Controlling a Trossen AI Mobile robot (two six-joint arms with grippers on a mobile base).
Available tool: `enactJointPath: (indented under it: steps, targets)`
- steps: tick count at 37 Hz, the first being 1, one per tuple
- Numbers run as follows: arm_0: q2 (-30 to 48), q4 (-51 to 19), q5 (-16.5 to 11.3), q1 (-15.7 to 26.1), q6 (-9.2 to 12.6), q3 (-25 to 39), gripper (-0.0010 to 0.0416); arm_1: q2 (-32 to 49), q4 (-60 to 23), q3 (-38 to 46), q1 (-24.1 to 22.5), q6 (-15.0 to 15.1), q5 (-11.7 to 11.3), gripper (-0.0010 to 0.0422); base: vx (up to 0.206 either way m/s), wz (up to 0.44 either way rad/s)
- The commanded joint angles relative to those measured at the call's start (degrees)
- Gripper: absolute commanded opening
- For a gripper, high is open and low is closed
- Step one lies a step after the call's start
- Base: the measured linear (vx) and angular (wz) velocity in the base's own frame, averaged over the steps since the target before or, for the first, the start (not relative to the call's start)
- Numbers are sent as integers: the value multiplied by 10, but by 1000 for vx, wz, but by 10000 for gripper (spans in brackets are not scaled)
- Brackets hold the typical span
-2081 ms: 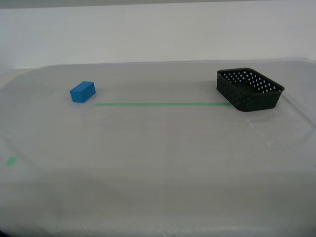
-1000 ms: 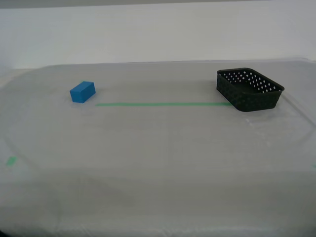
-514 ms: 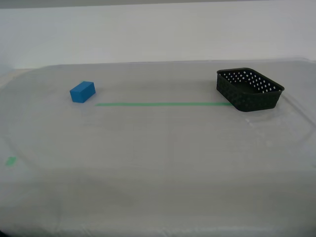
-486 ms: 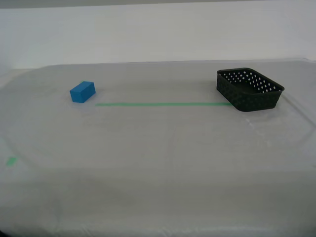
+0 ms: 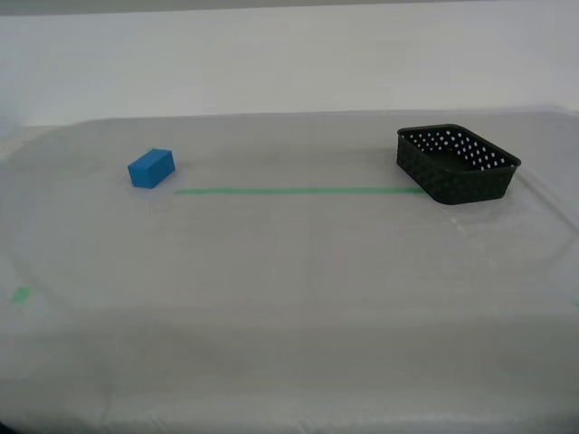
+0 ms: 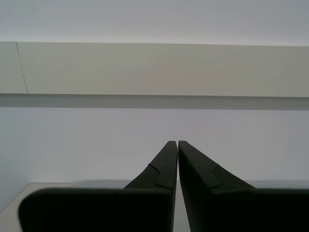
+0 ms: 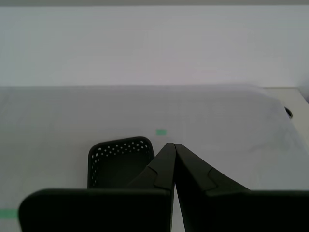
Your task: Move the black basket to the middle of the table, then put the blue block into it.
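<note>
The black basket stands empty on the table at the exterior view's right, at one end of a green tape line. The blue block lies near the line's other end at the exterior view's left. No arm shows in the exterior view. In the first wrist view my first gripper is shut and empty, above the table, with the basket ahead of its tips. In the second wrist view my second gripper is shut and empty, pointing at a pale wall.
A small green tape mark sits near the table's edge at the exterior view's left, and another green mark lies beyond the basket in the first wrist view. A white wall runs behind the table.
</note>
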Motion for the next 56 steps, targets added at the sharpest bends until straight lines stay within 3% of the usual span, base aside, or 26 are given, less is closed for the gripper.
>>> enactJointPath:
  steps: [1, 29, 42, 51, 56]
  targets:
    - [13, -36, -4, 0, -2, 22, -1, 0, 2, 0, 0, 1, 0, 0, 0, 0]
    - [163, -290, -15, 0, -9, 199, -1, 0, 2, 0, 0, 1, 0, 0, 0, 0]
    - [246, -373, -35, 0, -36, 274, -1, 0, 2, 0, 0, 1, 0, 0, 0, 0]
    - [291, -422, -64, 0, -70, 314, -1, 0, 2, 0, 0, 1, 0, 0, 0, 0]
    - [313, -433, -64, 0, -87, 330, -1, 0, 2, 0, 0, 1, 0, 0, 0, 0]
